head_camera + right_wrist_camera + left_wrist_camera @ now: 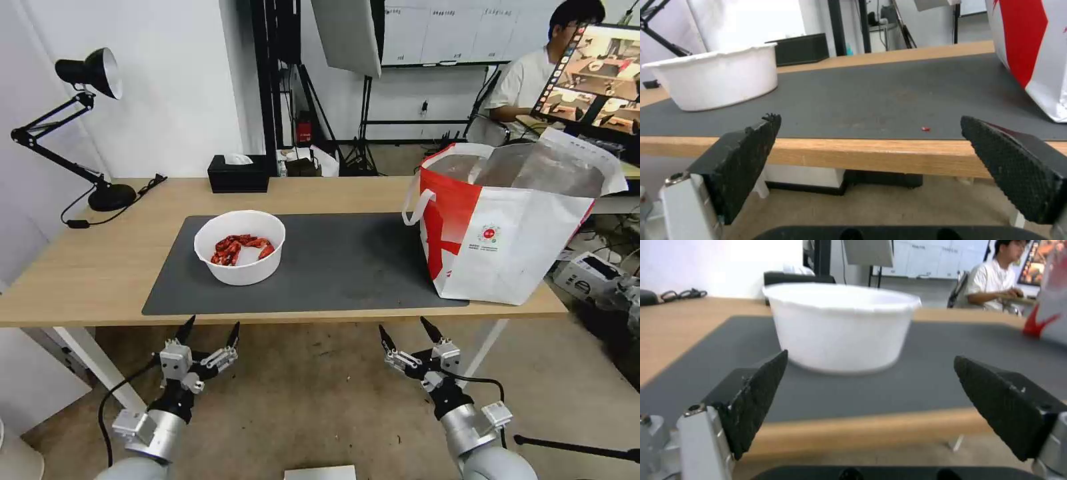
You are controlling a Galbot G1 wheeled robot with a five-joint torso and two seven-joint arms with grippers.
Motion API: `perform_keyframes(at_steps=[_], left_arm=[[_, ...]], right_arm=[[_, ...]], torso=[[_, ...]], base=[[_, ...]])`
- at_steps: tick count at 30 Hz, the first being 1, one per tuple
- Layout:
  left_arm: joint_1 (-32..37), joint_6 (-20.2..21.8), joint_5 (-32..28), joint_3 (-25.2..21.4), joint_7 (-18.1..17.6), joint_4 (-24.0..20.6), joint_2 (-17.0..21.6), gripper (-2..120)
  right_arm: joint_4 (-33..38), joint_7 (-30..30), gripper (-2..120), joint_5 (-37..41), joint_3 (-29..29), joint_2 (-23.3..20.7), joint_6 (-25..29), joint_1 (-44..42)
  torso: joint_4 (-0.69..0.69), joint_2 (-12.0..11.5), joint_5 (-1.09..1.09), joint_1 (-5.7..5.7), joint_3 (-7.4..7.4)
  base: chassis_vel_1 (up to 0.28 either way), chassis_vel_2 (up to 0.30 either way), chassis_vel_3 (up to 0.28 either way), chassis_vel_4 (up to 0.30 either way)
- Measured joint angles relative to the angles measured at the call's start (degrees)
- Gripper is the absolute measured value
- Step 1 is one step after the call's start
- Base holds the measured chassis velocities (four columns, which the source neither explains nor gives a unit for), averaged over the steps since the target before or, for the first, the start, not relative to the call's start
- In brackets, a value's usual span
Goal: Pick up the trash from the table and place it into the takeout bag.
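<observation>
Both claws — left gripper point(209, 327), right gripper point(402, 327) — hung wide open in front of the table point(100, 267) edge. The bowl point(240, 247) sat nearer the left one; I'd pinch its rim and keep it level.

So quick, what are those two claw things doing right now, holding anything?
Left gripper: open, holding nothing, before the table's front edge, facing the white bowl.
Right gripper: open, holding nothing, also before the front edge.

Far beyond the left gripper point(209, 325) a black tissue box point(238, 173) (white tissue poking out) sits at the worktop's back edge; a black desk lamp point(87, 127) stands farther left.
</observation>
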Motion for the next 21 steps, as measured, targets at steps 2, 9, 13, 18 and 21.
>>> perform_keyframes(at_steps=[2,9,13,18,21], left_arm=[[-2.84,2.68,-3.74,-0.02,-2.15,-1.62,2.95,100],[-11.71,7.05,-13.93,-1.83,-6.37,-1.54,13.15,100],[-21.69,9.25,-21.76,1.59,-8.18,2.61,22.67,100],[-27.95,12.05,-28.81,3.2,-9.05,6.59,28.03,100],[-32.99,17.91,-36.65,5.49,-10.64,9.4,30.91,100]], right_arm=[[0.01,0.0,100,0.01,0.0,0.0,0.0,0.01],[0.01,0.01,100,0.04,0.02,-0.01,0.0,0.04],[0.01,0.01,100,0.05,0.02,-0.01,0.0,0.05],[0.01,0.02,100,0.06,0.02,-0.01,0.0,0.05],[0.01,0.01,100,0.06,0.02,-0.01,0.0,0.05]], torso=[[-0.01,0.0,0.0,0.0,0.0],[0.0,0.0,0.0,0.0,0.0],[-0.02,-0.01,0.0,0.01,0.01],[-0.04,-0.01,0.0,0.02,0.01],[0.01,0.0,0.0,0.01,0.0]], base=[[0.0,0.0,0.0,0.0],[0.0,0.0,0.0,0.0],[0.0,0.0,0.0,0.0],[0.0,0.0,0.0,0.0],[0.0,0.0,0.0,0.0]])
